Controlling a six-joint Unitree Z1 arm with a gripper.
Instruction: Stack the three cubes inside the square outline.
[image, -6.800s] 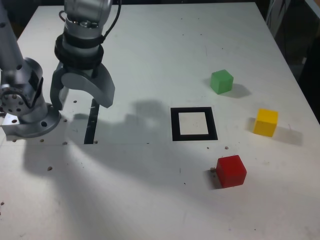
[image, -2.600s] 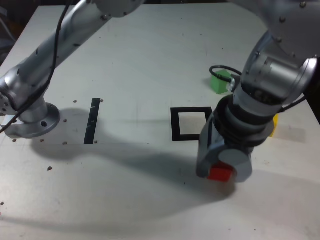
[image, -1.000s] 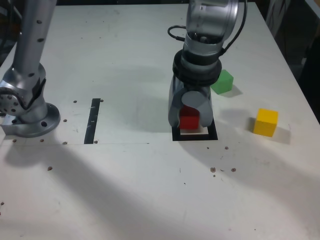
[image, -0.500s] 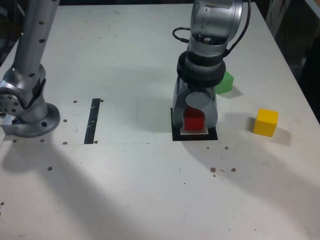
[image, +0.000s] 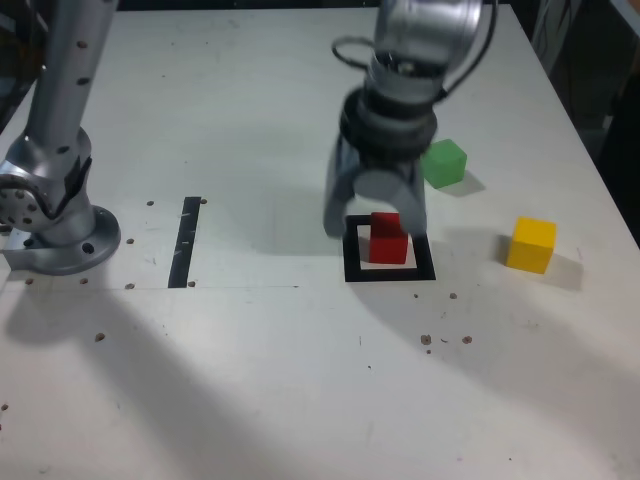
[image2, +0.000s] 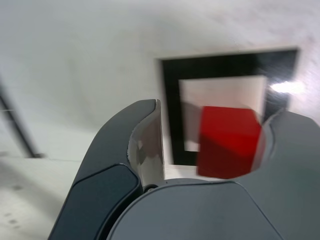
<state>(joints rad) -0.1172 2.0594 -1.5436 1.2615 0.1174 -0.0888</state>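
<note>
The gripper (image: 372, 214) hangs released above the red cube (image: 388, 238), which sits inside the square outline (image: 350, 262).

I could read no text, label, brand, number or sign anywhere in either view.

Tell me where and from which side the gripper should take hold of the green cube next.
Probably from straight above, jaws closing on two opposite upright faces of the green cube. It sits flat on the table, turned slightly askew, so the wrist should rotate to match its faces. Nothing crowds it: the yellow cube and the red cube inside the square outline stand apart. The gripper looks open.
</note>
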